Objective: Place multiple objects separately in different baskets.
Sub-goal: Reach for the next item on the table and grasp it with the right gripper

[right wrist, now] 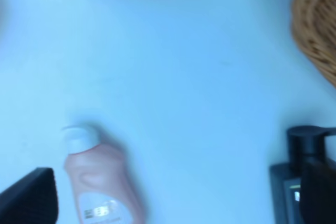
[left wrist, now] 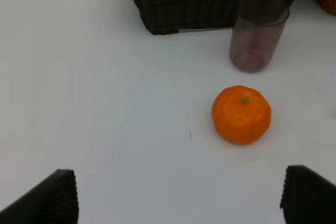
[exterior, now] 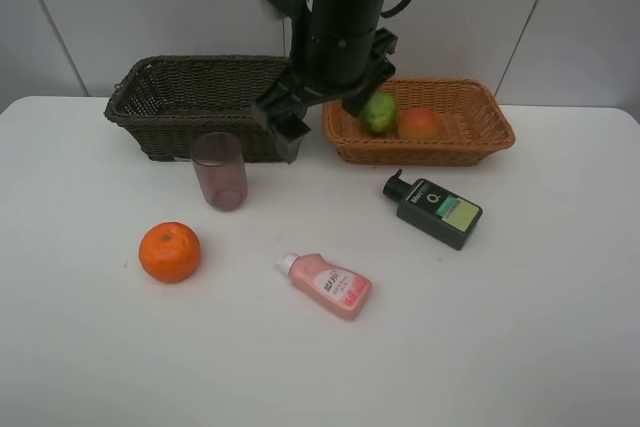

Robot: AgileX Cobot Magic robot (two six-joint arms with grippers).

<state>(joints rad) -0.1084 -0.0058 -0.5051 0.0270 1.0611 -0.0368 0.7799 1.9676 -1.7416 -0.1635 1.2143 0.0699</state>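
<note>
one pink bottle [exterior: 325, 287], one orange [exterior: 169, 251], one cup [exterior: 219, 170] lie before two baskets [exterior: 160, 137] [exterior: 440, 152]

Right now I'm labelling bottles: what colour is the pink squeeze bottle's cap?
White. The cap of the pink squeeze bottle shows best in the exterior high view.

Citrus [exterior: 380, 112] and peach [exterior: 419, 124] lie in the right basket [exterior: 480, 137]; nearer, left to right: orange [exterior: 169, 251], cup [exterior: 219, 171], squeeze bottle [exterior: 325, 286], pump bottle [exterior: 435, 209].

A white table [exterior: 560, 327] stands against a pale grey panelled wall [exterior: 150, 7], evenly lit.
</note>
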